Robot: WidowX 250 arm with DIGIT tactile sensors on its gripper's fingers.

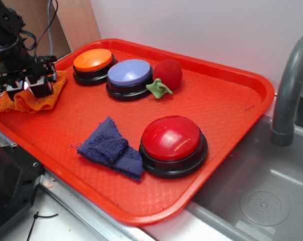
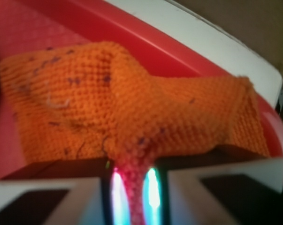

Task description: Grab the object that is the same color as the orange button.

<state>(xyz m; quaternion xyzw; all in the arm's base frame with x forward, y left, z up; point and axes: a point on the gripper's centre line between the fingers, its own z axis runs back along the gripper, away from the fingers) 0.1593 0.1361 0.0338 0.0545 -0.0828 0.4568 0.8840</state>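
The orange rag [image 1: 38, 99] lies bunched at the tray's far left corner, partly draped over the rim. My gripper [image 1: 29, 86] stands over it, shut on a fold of the cloth. In the wrist view the orange rag [image 2: 132, 112] fills the frame, and a pinched ridge of it runs down between the two glowing pads [image 2: 118, 194] of my gripper [image 2: 134, 197]. The orange button [image 1: 93, 61] sits just to the right of the gripper, at the back of the tray.
On the red tray [image 1: 231, 100] are also a lilac button [image 1: 129, 73], a big red button [image 1: 171, 139], a dark blue cloth [image 1: 110, 148] and a red ball with a green leaf [image 1: 166, 75]. A sink and grey faucet [image 1: 292, 85] lie to the right.
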